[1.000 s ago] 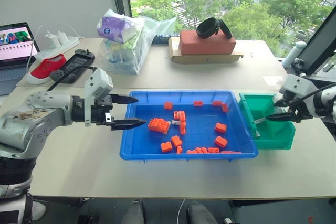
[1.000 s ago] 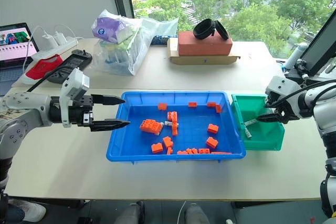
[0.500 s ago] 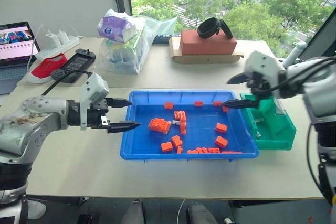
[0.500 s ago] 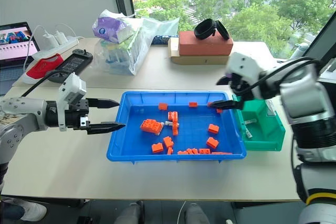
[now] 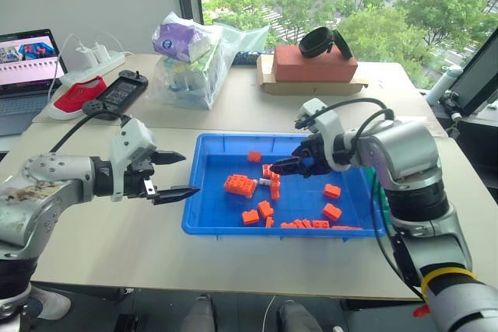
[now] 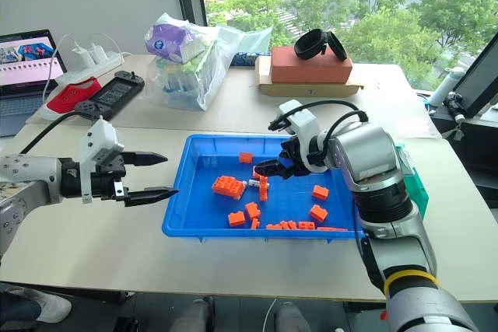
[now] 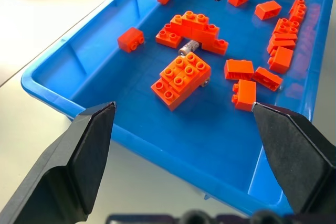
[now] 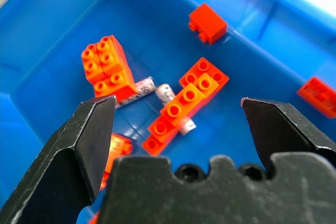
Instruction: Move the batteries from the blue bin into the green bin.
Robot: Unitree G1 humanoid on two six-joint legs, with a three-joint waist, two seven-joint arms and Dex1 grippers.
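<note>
The blue bin (image 5: 208,211) lies at the table's middle, holding orange bricks and the batteries. A small white battery (image 5: 262,182) lies between an orange block and a long orange brick. The right wrist view shows two batteries (image 8: 137,88) (image 8: 165,93) (image 8: 186,125) by that long brick. My right gripper (image 5: 289,162) hangs open and empty just above them, pointing down and left. My left gripper (image 5: 191,173) stands open and empty outside the bin's left rim, pointing into it. A sliver of the green bin (image 6: 416,188) shows behind my right arm.
Orange bricks (image 5: 239,186) are scattered across the blue bin. At the back of the table stand a plastic bag (image 5: 191,60) and a red-brown box (image 5: 311,64) on cardboard. A laptop (image 5: 27,56), a power strip (image 5: 117,92) and cables sit at the far left.
My right gripper has swung left from the green bin to above the middle of the blue bin, and it is open. The left gripper has hardly moved.
</note>
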